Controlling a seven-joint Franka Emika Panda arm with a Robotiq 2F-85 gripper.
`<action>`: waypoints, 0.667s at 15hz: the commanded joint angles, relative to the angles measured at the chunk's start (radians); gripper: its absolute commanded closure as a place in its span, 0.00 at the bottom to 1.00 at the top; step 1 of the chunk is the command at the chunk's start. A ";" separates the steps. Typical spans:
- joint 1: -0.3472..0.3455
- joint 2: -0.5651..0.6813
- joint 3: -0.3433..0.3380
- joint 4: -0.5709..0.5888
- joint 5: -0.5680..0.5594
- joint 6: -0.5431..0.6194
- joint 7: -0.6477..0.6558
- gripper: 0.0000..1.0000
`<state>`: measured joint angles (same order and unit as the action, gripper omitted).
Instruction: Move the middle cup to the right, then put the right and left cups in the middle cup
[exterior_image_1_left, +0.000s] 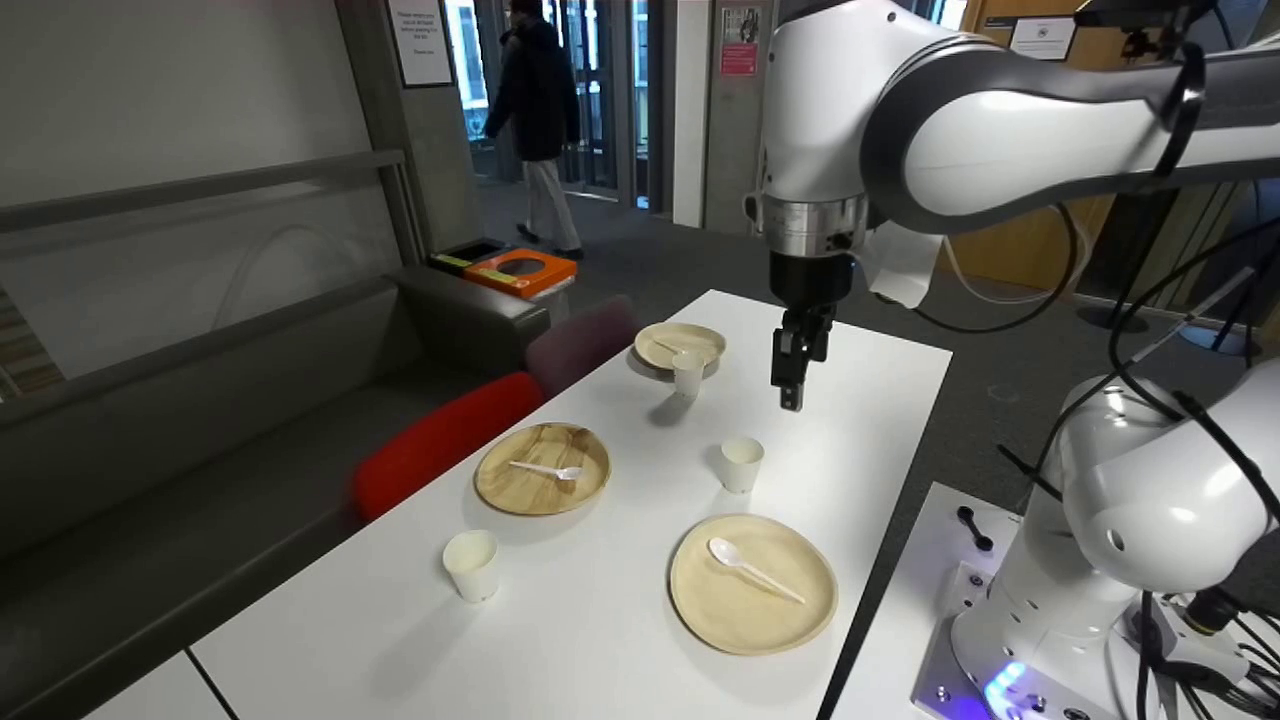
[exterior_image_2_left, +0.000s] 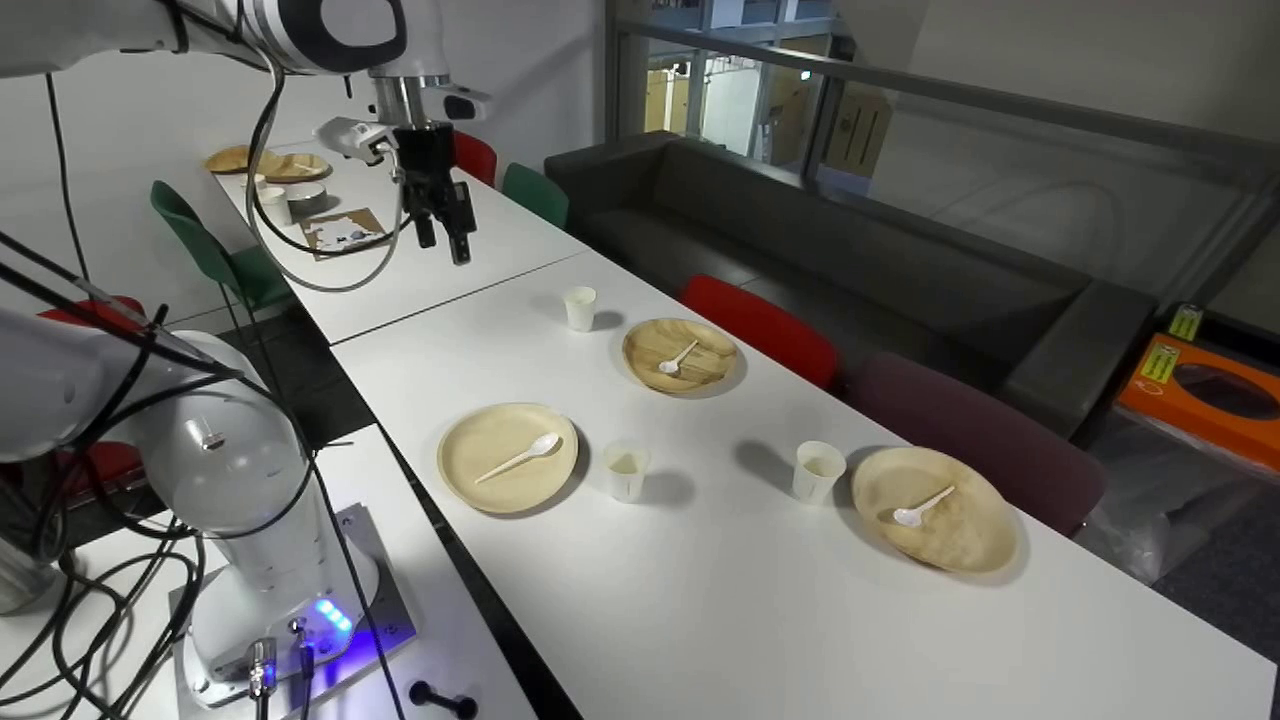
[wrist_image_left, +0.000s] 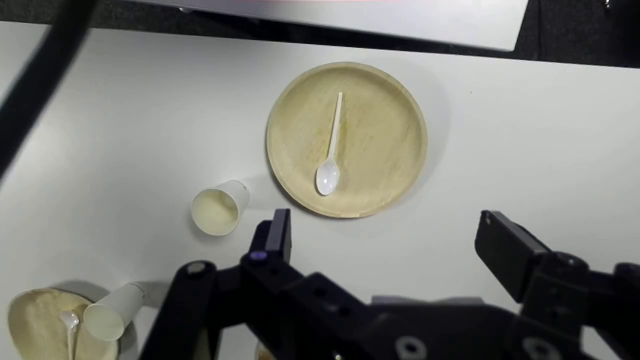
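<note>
Two fingers (wrist_image_left: 510, 256) are spread wide, nothing held. Middle cup (wrist_image_left: 220, 207) is seen upright on the table (wrist_image_left: 135, 120) beside a plate (wrist_image_left: 385, 145), left of the fingers in the wrist view and below. Sideways shift before descent is judged necessary.

Tabletop (exterior_image_1_left: 565, 640) bright white in both exterior views; sofa (exterior_image_1_left: 250, 470) behind it dim. Bluish-white light shows through the glazing (exterior_image_1_left: 467, 70). White cups (exterior_image_2_left: 580, 310) (exterior_image_2_left: 625, 475) (exterior_image_2_left: 815, 474) throw soft shadows, not all the same way. Blue indicator lights (exterior_image_2_left: 333, 614) bloom, tinting the base plate (exterior_image_2_left: 385, 595) violet. Wrist view: round tan plate (wrist_image_left: 382, 145) crisp, small glint on the white spoon (wrist_image_left: 327, 177); dark cable (wrist_image_left: 40, 70) blurred; pincer (wrist_image_left: 386, 219) near-black, soft along the bottom.
</note>
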<state>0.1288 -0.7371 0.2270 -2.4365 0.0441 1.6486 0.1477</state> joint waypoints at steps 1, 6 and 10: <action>-0.002 0.008 -0.004 0.001 -0.006 0.007 0.020 0.00; -0.048 0.044 -0.005 -0.006 -0.012 0.066 0.120 0.00; -0.091 0.129 -0.038 -0.041 -0.016 0.253 0.135 0.00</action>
<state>0.0636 -0.6688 0.2207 -2.4503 0.0402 1.7688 0.2820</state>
